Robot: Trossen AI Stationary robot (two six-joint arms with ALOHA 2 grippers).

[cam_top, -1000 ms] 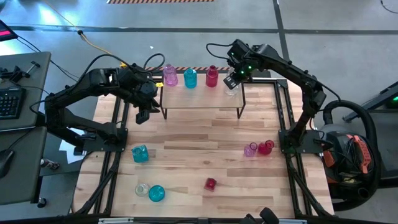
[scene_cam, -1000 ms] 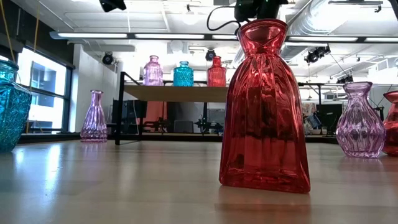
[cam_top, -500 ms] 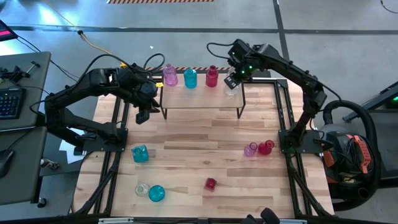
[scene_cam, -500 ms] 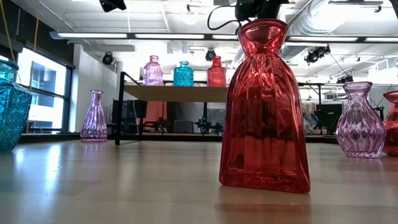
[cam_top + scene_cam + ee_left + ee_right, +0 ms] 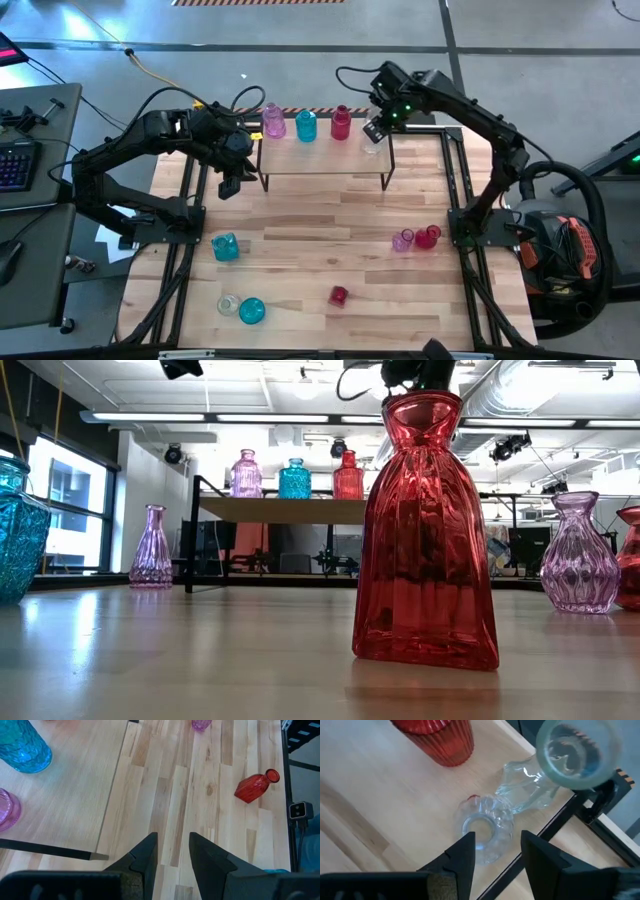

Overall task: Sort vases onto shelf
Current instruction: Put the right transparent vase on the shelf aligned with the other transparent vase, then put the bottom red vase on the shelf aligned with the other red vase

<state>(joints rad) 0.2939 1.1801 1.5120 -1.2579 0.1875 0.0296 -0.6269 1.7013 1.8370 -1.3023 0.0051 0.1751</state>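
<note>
Right gripper [image 5: 376, 128]: risen slightly off clear vase [image 5: 487, 827], jaws now released, straddling its mouth. Clear vase: upright, long axis vertical, shelf [image 5: 320, 158] right corner. Left gripper [image 5: 228, 184]: unmoved beside shelf's left edge, jaws parted, empty.

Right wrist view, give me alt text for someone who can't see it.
The right gripper hangs open just above a clear vase standing on the shelf near its edge, its mouth showing between the dark fingers. A red vase stands beside it on the light wood.
</note>
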